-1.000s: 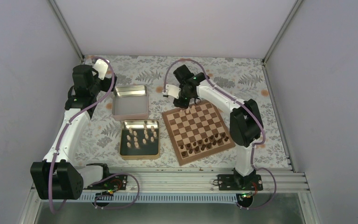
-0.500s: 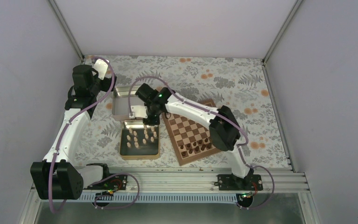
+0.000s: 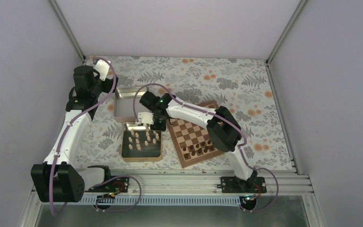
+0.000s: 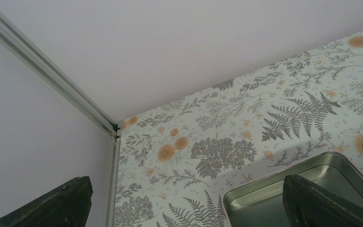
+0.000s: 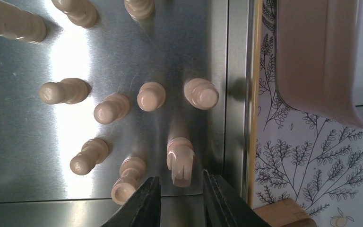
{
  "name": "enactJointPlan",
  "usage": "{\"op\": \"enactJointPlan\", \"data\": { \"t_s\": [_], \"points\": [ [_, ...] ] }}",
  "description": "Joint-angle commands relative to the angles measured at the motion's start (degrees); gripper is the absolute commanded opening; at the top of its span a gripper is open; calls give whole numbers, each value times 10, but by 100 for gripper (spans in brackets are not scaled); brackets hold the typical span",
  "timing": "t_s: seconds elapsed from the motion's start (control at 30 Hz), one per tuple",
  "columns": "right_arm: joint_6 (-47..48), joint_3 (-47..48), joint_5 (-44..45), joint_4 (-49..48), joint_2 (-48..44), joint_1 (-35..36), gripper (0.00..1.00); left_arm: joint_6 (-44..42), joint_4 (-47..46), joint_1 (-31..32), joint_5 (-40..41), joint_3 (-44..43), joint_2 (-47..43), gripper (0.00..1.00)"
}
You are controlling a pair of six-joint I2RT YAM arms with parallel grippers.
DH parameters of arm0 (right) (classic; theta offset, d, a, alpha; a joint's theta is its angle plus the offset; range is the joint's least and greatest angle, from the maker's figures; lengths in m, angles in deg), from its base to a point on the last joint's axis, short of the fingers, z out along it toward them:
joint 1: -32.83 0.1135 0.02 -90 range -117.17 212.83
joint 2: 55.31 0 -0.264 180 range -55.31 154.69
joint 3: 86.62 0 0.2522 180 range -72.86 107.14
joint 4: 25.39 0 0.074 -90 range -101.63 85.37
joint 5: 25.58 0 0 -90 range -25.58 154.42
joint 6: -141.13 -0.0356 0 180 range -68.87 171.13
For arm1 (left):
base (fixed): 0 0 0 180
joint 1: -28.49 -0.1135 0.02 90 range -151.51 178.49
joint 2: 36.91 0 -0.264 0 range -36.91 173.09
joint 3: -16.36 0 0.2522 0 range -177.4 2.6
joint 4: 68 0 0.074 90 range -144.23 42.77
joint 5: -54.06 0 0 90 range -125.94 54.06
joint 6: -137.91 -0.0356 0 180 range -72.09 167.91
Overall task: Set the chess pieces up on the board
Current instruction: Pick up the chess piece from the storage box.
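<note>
Several pale beige chess pieces stand in a square metal tin left of the board. My right gripper hangs over the tin's far right corner. In the right wrist view it is open, and a pale rook-like piece stands just ahead of the gap between its fingers, untouched. Other pale pieces stand around it. My left gripper is raised at the far left, open and empty.
Dark brown chessmen fill the board's near rows. An empty tin lid lies behind the tin; it also shows in the left wrist view and the right wrist view. The board's corner is beside the tin wall.
My right arm swung left from the board's far corner to the tin of pale pieces and came down over them. The left arm has not moved.
</note>
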Motion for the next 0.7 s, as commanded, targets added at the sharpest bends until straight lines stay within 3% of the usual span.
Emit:
{"op": "enactJointPlan", "data": {
  "t_s": [0.0,0.67],
  "points": [
    [-10,-9,15,-8,-13,0,26,8,-7,-4,2,-6,-4,100],
    [-7,12,3,-16,19,0,23,7,-9,-4,-3,-2,-8,100]
  ]
}}
